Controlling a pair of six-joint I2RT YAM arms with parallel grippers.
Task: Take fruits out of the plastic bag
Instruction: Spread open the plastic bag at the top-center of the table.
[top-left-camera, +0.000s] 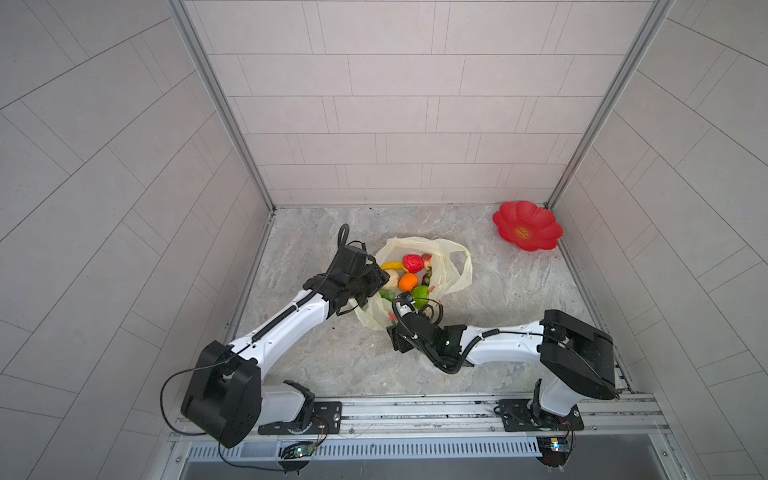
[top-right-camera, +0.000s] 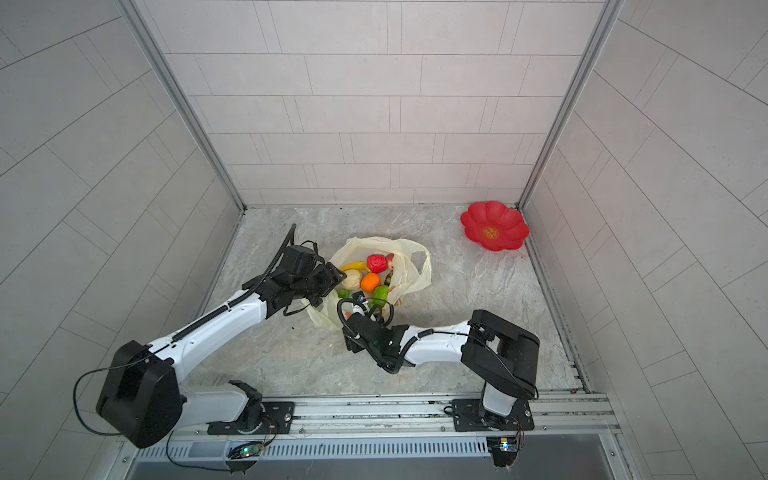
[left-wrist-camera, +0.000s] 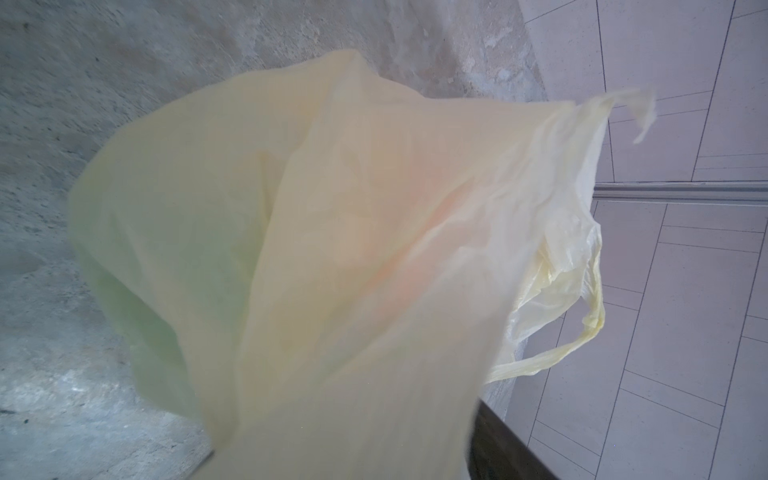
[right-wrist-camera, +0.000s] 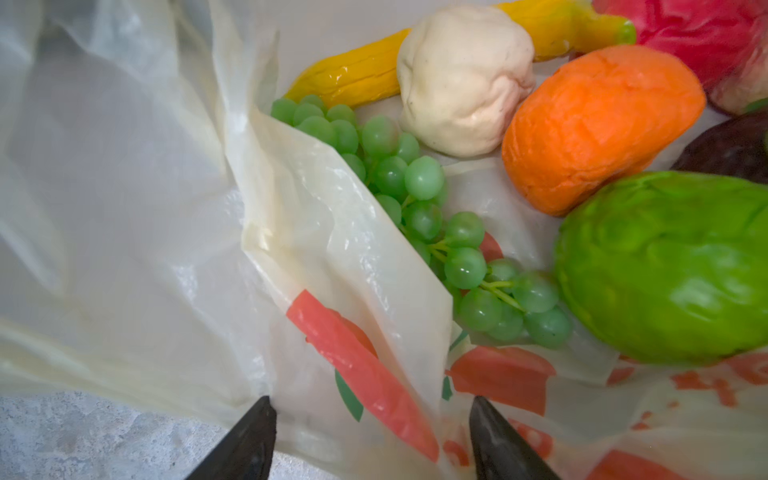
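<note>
The plastic bag (top-left-camera: 455, 266) lies open on the marble floor in both top views, pale yellow with orange prints. The fruits lie in it: a yellow banana (right-wrist-camera: 345, 77), a cream bulb (right-wrist-camera: 465, 79), an orange (right-wrist-camera: 598, 124), a green grape bunch (right-wrist-camera: 419, 195), a green ball (right-wrist-camera: 673, 266), a red piece (top-left-camera: 412, 263) and a dark mangosteen (right-wrist-camera: 731, 153). My left gripper (top-left-camera: 380, 286) is at the bag's left edge. Bag film (left-wrist-camera: 353, 249) drapes between its parted jaws. My right gripper (right-wrist-camera: 372, 411) stands open at the bag's near edge, a printed fold between its fingertips (right-wrist-camera: 262, 419).
A red flower-shaped plate (top-left-camera: 528, 226) lies flat in the far right corner. Tiled walls close in the floor on three sides. The arms' mounting rail (top-left-camera: 415, 409) runs along the near edge.
</note>
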